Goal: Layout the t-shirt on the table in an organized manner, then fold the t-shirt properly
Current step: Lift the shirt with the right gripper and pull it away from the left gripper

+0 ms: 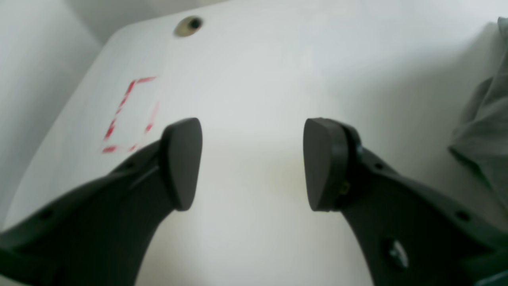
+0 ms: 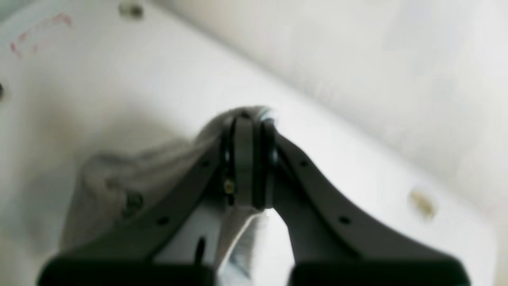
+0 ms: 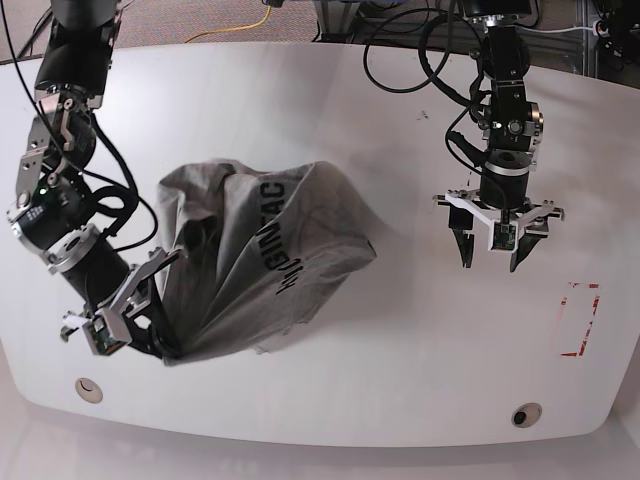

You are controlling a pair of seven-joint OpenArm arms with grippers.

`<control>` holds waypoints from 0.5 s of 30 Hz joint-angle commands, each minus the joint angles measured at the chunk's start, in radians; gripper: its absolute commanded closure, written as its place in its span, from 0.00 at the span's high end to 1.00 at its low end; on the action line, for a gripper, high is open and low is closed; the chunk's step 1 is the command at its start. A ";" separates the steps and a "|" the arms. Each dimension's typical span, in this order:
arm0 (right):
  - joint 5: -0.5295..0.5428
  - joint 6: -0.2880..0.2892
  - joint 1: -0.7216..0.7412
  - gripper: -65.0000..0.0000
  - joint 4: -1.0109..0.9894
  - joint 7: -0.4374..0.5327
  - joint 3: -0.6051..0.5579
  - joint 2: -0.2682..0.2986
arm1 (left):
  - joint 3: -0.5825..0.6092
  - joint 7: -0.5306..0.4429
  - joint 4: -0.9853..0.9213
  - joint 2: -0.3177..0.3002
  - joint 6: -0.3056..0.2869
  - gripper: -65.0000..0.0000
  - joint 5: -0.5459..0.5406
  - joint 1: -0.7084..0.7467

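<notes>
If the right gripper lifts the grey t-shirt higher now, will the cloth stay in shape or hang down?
The heather-grey cotton t-shirt will probably hang limp: it already falls in soft folds from the shut right gripper. It seems light, since one pinched edge gathers much of it. On the glossy white table it should slide easily when dragged.

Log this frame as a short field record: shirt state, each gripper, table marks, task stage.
shirt: t-shirt bunched and wrinkled, lettering partly visible, lying left of centre in the base view
right gripper: right gripper shut on a fold of the shirt near the table's front edge
left gripper: left gripper open, empty, over bare table, clear of the shirt
table marks: red outline; round holes
stage: laying out, not yet flat, no fold made
</notes>
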 commanded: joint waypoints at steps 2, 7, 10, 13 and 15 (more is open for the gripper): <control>0.045 0.019 0.105 0.00 -0.001 0.034 0.008 0.042 | -0.002 -0.026 0.014 -0.002 0.009 0.59 -0.001 -0.013; 0.105 0.022 0.213 0.00 -0.031 0.034 0.005 0.065 | 0.001 -0.026 0.011 -0.002 0.009 0.59 -0.001 -0.024; 0.145 0.022 0.288 0.00 -0.059 0.034 -0.037 0.065 | 0.023 -0.026 0.011 -0.004 0.009 0.59 -0.001 -0.043; 0.146 0.022 0.358 0.00 -0.076 0.034 -0.100 0.065 | 0.049 -0.025 0.013 -0.002 0.009 0.59 -0.001 -0.058; 0.146 0.021 0.395 0.00 -0.080 0.034 -0.129 0.065 | 0.069 -0.025 0.013 -0.001 0.009 0.59 -0.002 -0.064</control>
